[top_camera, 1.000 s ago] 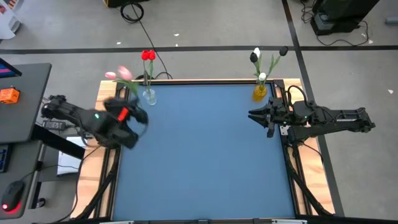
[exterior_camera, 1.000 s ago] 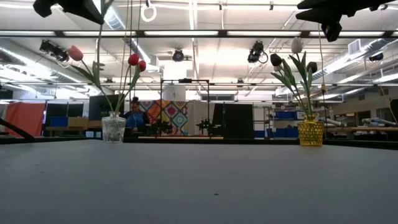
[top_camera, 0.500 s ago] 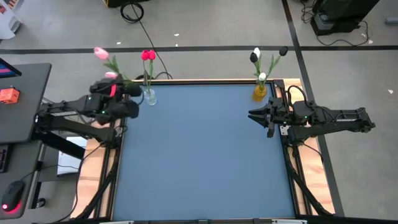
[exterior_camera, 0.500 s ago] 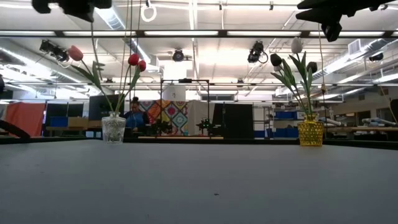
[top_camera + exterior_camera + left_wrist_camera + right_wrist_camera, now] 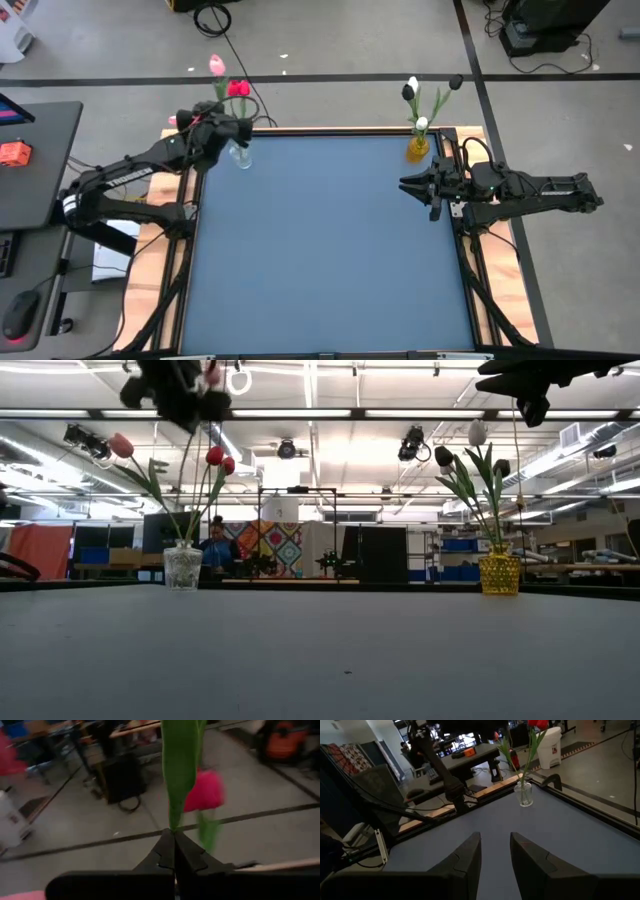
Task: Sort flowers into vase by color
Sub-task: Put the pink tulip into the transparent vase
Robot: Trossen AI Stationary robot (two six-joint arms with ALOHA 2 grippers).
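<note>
A clear glass vase (image 5: pixel 240 155) (image 5: pixel 183 567) stands at the table's far left corner with two red tulips (image 5: pixel 238 88) (image 5: pixel 214 455) and a pink tulip (image 5: pixel 120 445) standing in it by their stems. A yellow vase (image 5: pixel 417 149) (image 5: pixel 499 573) at the far right corner holds a white tulip (image 5: pixel 477 432) and black tulips (image 5: pixel 443 456). My left gripper (image 5: pixel 236 131) (image 5: pixel 174 836) is high above the clear vase, shut on another pink tulip (image 5: pixel 216 66). My right gripper (image 5: pixel 406 186) (image 5: pixel 495 851) waits open near the yellow vase. My left gripper pinches the pink tulip's green stem (image 5: pixel 173 822) between its two fingertips, just below a long leaf (image 5: pixel 178 765). The tulip is lifted clear and roughly upright, with its head above the fingers. Its stem (image 5: pixel 187 480) hangs down toward the clear vase's mouth; whether it reaches inside, I cannot tell.
The blue table top (image 5: pixel 320 250) lies between the two vases. A wooden frame (image 5: pixel 175 270) runs along the table's sides. A desk (image 5: pixel 30 160) with an orange item stands to the left, and cables (image 5: pixel 212 18) lie on the floor beyond the far edge.
My left gripper has swung from the table's left edge toward the far edge and over the clear vase, turning as it went and staying shut. The pink tulip travelled with it, its head rising and moving to above the red tulips.
</note>
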